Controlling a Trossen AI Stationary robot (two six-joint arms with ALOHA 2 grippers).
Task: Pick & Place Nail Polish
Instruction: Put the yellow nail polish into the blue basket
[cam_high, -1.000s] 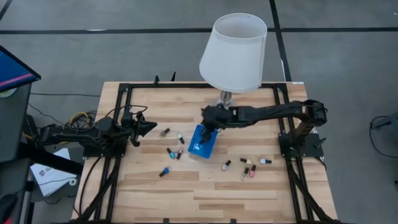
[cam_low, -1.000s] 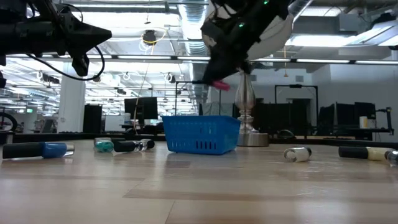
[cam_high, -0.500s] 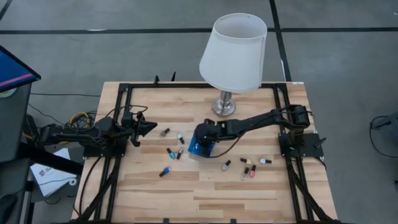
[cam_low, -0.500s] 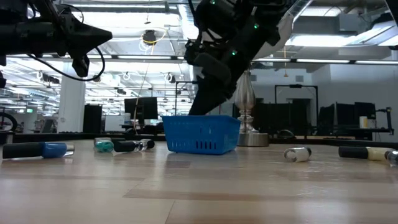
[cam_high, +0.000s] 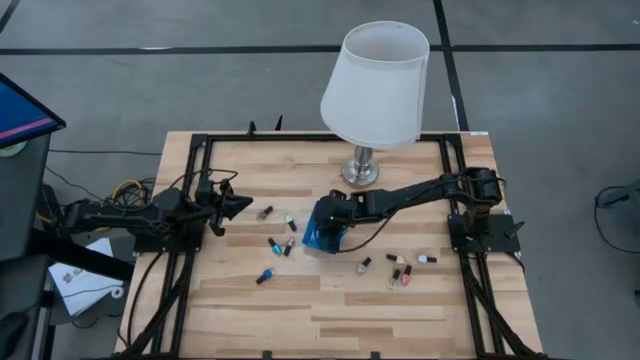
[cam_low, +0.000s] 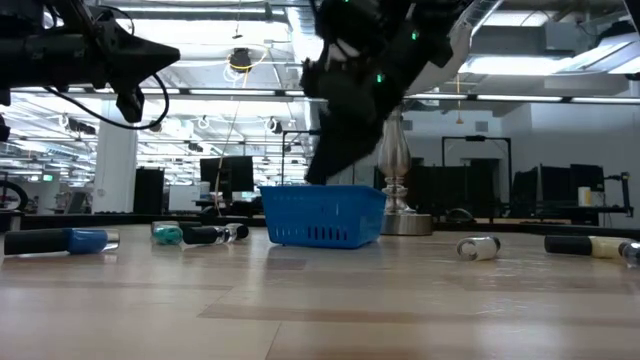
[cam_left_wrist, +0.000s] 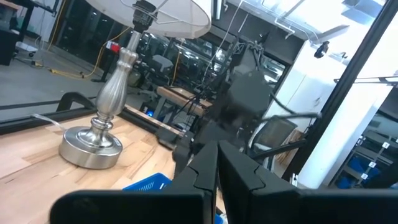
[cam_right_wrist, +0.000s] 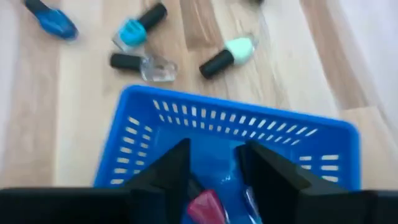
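I see the wooden counter (cam_high: 330, 310) carrying a lamp (cam_high: 360, 172), a blue basket (cam_high: 322, 240) and scattered polish bottles (cam_high: 401, 275).

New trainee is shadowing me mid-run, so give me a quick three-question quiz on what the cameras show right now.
1. True or false: the right end effector is over the blue basket.
2. Between its fingers lies a bottle that is: A) pink B) teal C) clear.
3. Where is the left end effector?

Key:
1. True.
2. A, the pink bottle, inside the basket.
3. Shut, raised at the table's left side, away from the bottles.
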